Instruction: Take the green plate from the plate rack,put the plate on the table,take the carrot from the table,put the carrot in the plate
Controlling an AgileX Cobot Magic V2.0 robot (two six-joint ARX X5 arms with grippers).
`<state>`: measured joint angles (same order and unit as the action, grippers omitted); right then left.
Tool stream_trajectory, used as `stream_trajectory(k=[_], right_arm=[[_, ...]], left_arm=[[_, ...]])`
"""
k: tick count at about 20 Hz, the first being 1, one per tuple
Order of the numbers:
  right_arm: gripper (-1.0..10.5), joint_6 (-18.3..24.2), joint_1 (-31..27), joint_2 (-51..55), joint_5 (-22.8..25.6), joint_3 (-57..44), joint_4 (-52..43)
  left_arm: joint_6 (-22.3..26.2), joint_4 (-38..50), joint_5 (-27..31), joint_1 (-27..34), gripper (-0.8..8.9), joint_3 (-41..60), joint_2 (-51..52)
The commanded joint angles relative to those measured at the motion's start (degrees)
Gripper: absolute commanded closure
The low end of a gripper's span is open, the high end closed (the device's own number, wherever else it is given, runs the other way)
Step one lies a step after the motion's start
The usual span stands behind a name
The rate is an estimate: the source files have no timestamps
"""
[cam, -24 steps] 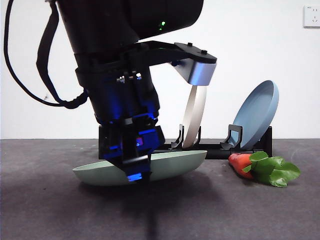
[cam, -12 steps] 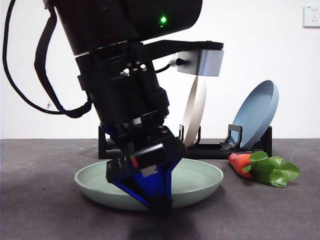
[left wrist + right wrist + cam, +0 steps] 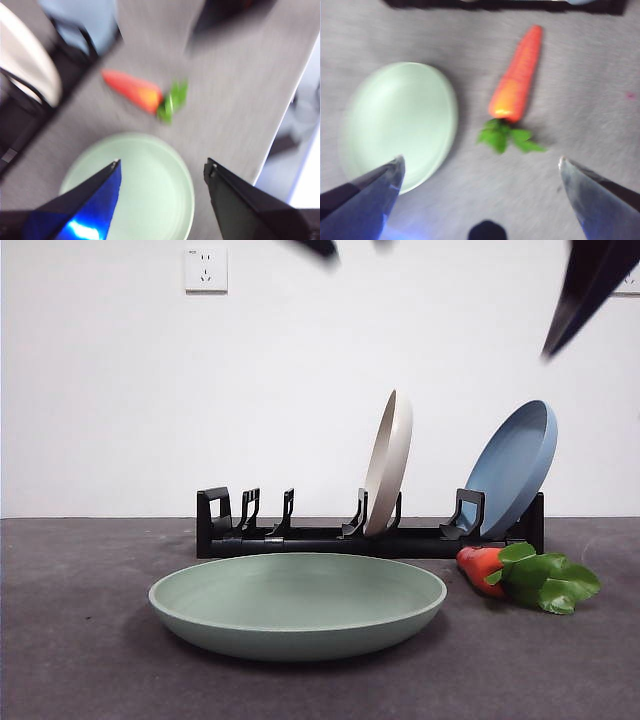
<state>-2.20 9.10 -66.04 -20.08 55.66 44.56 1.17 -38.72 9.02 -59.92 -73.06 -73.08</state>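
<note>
Now flat on the table [image 3: 90,660], in front of the plate rack [image 3: 300,537]: the green plate [image 3: 298,602], upright on its base, hollow side up, nothing in it. Out of the rack and clear of both grippers. Just to one side, near the rack's end and apart from the green plate's rim: the carrot [image 3: 483,569], lying on the table with its leaves [image 3: 548,580] toward the front. Standing on edge in the rack: a cream-white plate [image 3: 388,462] near the middle and a blue plate [image 3: 512,468] at the far end, leaning. High above the scene, only dark tips at the top edge of the front view. From the left wrist view, blurred: left gripper [image 3: 162,172] raised over the green plate [image 3: 135,185], fingers spread wide, nothing between them, carrot [image 3: 132,91] beyond. From the right wrist view: right gripper [image 3: 480,167] also aloft, fingers far apart and holding nothing, carrot [image 3: 516,77] and green plate [image 3: 397,120] below, side by side, not touching.
</note>
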Motion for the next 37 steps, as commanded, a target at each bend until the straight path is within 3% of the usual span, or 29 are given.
stream_trajectory(k=[1,6,9,11,14,16,21,24,27,31,37], right_arm=[[2.9,-2.47,3.06,-6.43,3.91,0.09,-3.72],[2.9,-5.77,10.23,-19.96,14.19,0.09,-14.97],[3.0,-7.23,12.11,-25.33,17.35,0.09,-19.41],[3.9,-8.37,12.46,-28.06,17.94,0.09,-21.57],[4.2,-8.96,12.76,-29.79,20.2,0.09,-23.19],[4.8,-8.96,12.74,-30.25,20.26,0.09,-23.5],[4.8,-9.7,12.79,-32.96,20.5,0.09,-23.54],[6.5,-9.81,12.79,-32.96,20.48,0.09,-24.22],[7.2,-9.75,12.76,-32.96,20.48,0.09,-24.26],[9.6,-9.7,12.79,-32.96,20.02,0.09,-24.24],[9.6,-8.37,13.86,-26.34,20.02,0.09,-20.87]], left_arm=[[-2.73,-1.75,0.02,0.07,5.27,-1.77,4.35],[-4.44,-8.22,5.11,0.07,5.27,-2.43,13.66],[-6.34,-12.68,6.49,0.07,5.27,-2.43,16.85],[-7.58,-14.8,8.0,0.07,5.27,-2.43,18.1],[-7.67,-17.33,8.92,0.04,5.27,-2.43,18.64],[-7.78,-17.81,8.94,0.04,5.28,-2.43,18.64],[-8.61,-17.49,9.88,0.04,5.27,-2.43,18.64],[-8.63,-17.51,12.35,0.04,5.27,-2.43,18.64],[-8.63,-17.49,12.39,0.04,5.27,-2.43,18.64],[-8.66,-17.53,13.46,0.04,5.28,-2.43,18.64],[-8.68,-17.51,13.42,0.04,5.28,-2.43,18.64]])
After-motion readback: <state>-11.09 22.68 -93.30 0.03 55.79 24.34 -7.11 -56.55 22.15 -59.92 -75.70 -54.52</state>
